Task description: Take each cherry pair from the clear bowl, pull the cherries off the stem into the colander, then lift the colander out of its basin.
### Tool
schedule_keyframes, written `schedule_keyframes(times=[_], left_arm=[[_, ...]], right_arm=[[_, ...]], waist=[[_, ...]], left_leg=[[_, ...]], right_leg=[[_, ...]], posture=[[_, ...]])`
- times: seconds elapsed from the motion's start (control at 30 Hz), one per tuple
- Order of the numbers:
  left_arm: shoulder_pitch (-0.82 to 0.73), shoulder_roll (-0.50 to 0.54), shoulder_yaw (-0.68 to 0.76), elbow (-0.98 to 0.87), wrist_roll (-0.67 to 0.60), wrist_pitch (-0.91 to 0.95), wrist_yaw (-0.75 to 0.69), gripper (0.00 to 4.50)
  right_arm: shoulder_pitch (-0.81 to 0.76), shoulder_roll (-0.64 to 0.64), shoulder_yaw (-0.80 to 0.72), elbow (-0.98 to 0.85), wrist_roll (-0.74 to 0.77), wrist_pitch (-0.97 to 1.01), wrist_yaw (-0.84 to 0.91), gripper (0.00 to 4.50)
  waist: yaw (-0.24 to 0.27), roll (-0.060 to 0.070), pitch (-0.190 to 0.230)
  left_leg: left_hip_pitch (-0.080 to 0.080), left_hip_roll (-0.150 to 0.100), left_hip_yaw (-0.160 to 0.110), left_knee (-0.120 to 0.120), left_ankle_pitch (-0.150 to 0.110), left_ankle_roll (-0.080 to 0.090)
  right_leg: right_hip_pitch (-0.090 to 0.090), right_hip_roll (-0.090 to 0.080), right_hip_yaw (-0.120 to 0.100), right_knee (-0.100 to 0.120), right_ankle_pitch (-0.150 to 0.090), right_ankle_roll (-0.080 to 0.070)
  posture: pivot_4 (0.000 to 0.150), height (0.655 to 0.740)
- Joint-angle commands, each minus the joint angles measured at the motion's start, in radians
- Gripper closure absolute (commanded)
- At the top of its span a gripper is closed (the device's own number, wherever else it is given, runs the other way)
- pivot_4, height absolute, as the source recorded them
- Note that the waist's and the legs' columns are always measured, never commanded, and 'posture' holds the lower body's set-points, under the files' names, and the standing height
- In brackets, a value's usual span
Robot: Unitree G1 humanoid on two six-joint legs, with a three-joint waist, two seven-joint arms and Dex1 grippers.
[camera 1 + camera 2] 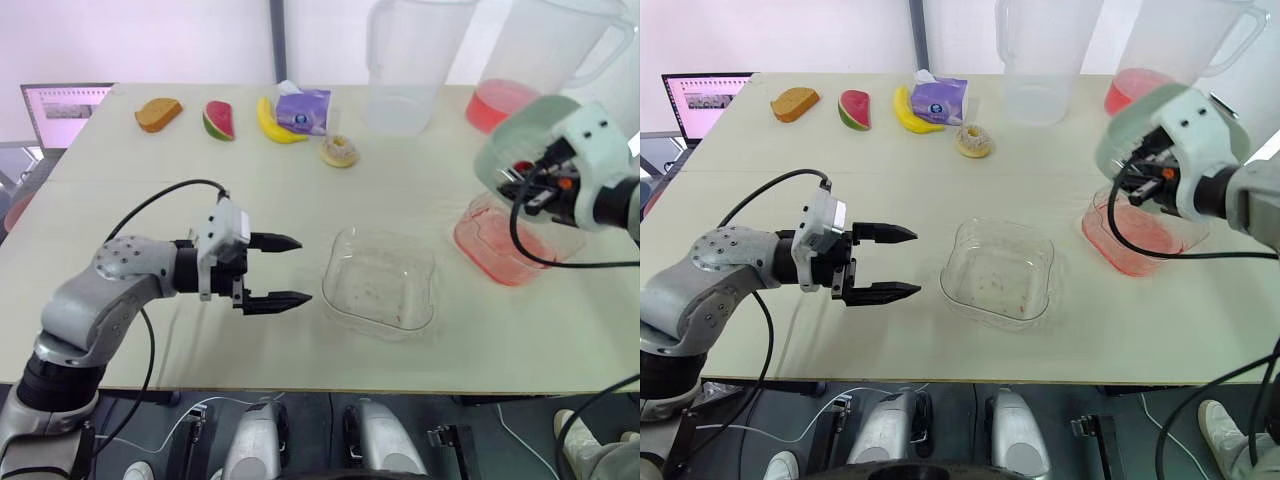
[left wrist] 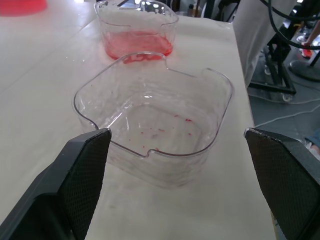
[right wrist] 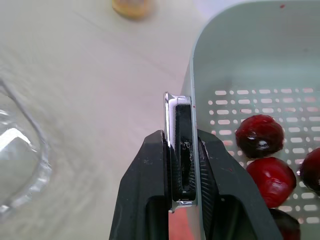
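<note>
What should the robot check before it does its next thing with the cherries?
1. Clear bowl emptied: ok, no cherries inside.
2. Right pincer gripping the colander: ok, it is clamped on the rim.
3. Cherries in the colander: ok, several lie on its slotted floor.
4. Colander out of the basin: ok, it looks lifted above it.
5. Left pincer out of the way: ok, it is open, holds nothing and sits beside the clear bowl.
6. Colander done dripping: cannot tell.
</note>
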Motion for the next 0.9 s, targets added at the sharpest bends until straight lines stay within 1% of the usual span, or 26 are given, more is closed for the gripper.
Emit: schedule_keyframes(times=[0.03,0.1,0.23,0.4,0.63,0.9], left_arm=[[0.000,-0.026,0.062,0.002,0.007,-0.007,0.086,0.00],[0.014,-0.042,0.089,0.003,0.008,-0.006,0.135,0.00],[0.054,-0.047,0.120,-0.021,0.005,0.007,0.195,0.00],[0.121,-0.045,0.158,-0.091,-0.024,0.033,0.256,0.00],[0.169,-0.036,0.179,-0.144,-0.045,0.055,0.287,0.00],[0.184,-0.033,0.184,-0.165,-0.058,0.066,0.308,0.00]], right_arm=[[-0.122,0.071,0.100,0.016,0.002,-0.030,0.028,4.27],[-0.168,0.116,0.175,0.049,-0.016,-0.052,0.051,4.27],[-0.206,0.172,0.277,0.120,-0.056,-0.093,0.082,4.27],[-0.235,0.259,0.388,0.279,-0.135,-0.164,0.114,4.27],[-0.270,0.338,0.465,0.498,-0.245,-0.249,0.158,4.27],[-0.268,0.377,0.478,0.589,-0.317,-0.293,0.202,4.27]], waist=[[-0.001,0.000,0.000],[0.001,0.000,0.000],[0.007,0.000,0.000],[0.004,0.000,0.000],[0.005,0.000,0.000],[0.003,0.000,0.000]], left_leg=[[0.000,0.000,0.000,0.000,0.000,0.000],[0.000,0.000,0.000,0.000,0.000,0.000],[-0.001,-0.001,0.000,0.000,0.000,0.000],[-0.001,-0.001,0.001,0.001,-0.001,0.001],[-0.001,-0.001,0.001,0.001,0.000,0.001],[-0.001,-0.001,0.001,0.001,0.000,0.001]], right_leg=[[0.000,0.000,0.000,0.000,0.000,0.000],[0.000,0.000,0.000,0.000,0.000,0.000],[0.000,-0.001,0.000,0.000,0.000,0.000],[0.000,-0.002,0.000,0.000,0.000,0.000],[-0.001,-0.002,0.000,0.001,0.000,0.000],[-0.001,-0.002,0.000,0.001,0.000,0.000]], posture=[[0.150,0.7400],[0.150,0.7400],[0.150,0.7400],[0.150,0.7400],[0.150,0.7400],[0.150,0.7400]])
